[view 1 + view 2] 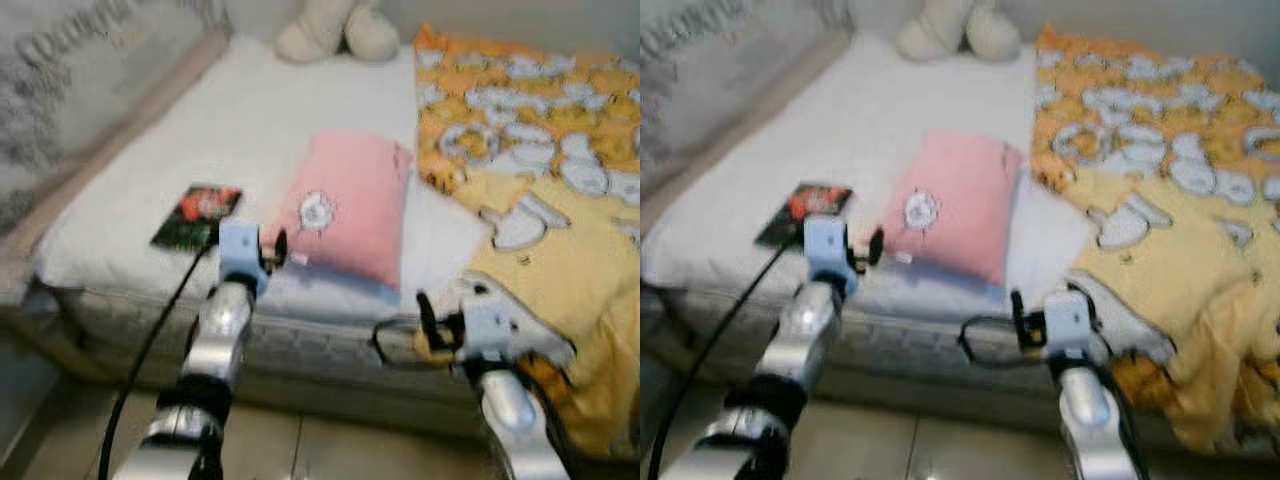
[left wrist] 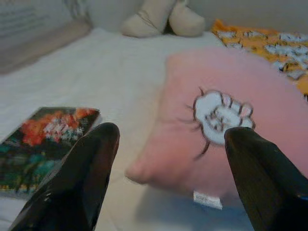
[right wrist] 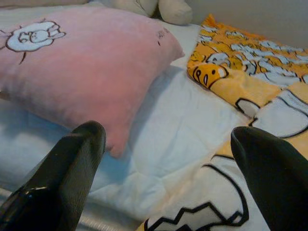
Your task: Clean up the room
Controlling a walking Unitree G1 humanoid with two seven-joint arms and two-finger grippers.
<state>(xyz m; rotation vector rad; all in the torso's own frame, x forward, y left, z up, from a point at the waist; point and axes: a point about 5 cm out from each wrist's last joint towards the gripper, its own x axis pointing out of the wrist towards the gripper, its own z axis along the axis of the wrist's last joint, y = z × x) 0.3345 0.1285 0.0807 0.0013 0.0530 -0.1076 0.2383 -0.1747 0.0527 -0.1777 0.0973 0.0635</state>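
Approach step was judged in hand: left gripper (image 2: 168, 144) and right gripper (image 3: 166, 139) were held with jaws apart, nothing gripped, at the bed (image 1: 250, 130) edge. Pink pillow (image 1: 350, 205) was seen mid-bed beside the yellow blanket (image 1: 560, 230); next, 1 gripper likely needed closing on a pillow corner.

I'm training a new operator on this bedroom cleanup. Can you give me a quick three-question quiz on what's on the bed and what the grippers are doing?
1. True or false: the left gripper is shut on the pink pillow.
2. What lies on the white mattress to the robot's left of the pillow?
3. The yellow blanket covers the bed's: A) left side B) right side

Key: 1. False, both it and the right gripper are open. 2. A book. 3. B.
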